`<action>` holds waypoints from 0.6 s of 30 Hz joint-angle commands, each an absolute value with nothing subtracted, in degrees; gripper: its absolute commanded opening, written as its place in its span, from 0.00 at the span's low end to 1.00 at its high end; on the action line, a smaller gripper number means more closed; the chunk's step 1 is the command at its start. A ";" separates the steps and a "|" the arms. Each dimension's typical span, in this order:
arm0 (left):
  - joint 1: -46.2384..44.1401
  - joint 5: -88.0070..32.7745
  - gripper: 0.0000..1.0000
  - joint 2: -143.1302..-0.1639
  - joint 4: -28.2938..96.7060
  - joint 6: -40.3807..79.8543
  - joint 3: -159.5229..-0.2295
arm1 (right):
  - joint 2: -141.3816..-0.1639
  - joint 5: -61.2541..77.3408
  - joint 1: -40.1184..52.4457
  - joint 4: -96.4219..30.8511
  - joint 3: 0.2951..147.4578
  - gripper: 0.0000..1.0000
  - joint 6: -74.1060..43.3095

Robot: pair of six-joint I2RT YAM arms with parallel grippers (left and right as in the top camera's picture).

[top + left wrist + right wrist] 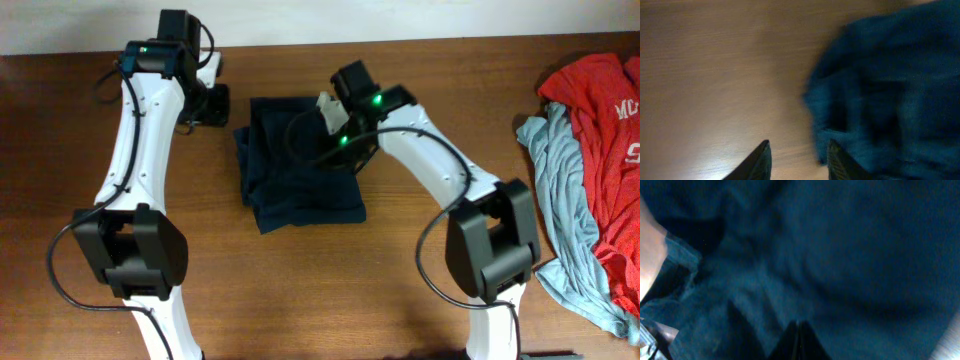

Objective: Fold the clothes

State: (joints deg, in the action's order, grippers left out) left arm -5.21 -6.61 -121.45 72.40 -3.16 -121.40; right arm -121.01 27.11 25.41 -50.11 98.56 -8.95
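A dark navy garment (300,160) lies folded into a rough rectangle at the middle of the wooden table. My left gripper (214,106) is just off its upper left corner. In the left wrist view the left gripper's fingers (799,156) are open and empty over bare wood, and the navy garment's edge (880,95) lies beside the right finger. My right gripper (335,138) hovers low over the garment's upper right part. In the right wrist view the right gripper's fingertips (798,330) are pressed together above the navy cloth (840,255), with no fold seen between them.
A red shirt (600,110) and a light blue-grey garment (560,210) lie in a pile at the table's right edge. Bare wood table (320,290) stretches in front of the navy garment.
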 commanded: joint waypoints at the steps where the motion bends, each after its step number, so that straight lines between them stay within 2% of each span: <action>1: -7.57 -21.32 0.30 -122.58 71.13 -13.41 -121.54 | -122.23 32.27 27.44 -43.92 92.29 0.04 -11.16; 5: -10.02 -21.47 0.30 -125.12 71.20 -16.43 -121.54 | -122.32 29.71 27.75 -38.50 85.97 0.04 -16.82; 14: -13.54 -22.00 0.30 -132.46 70.24 -17.69 -121.54 | -122.32 29.76 27.70 -33.74 80.34 0.04 -16.38; 18: -13.43 -12.08 0.25 -135.66 67.96 -12.67 -121.54 | -122.32 29.76 27.70 -33.41 80.36 0.04 -16.38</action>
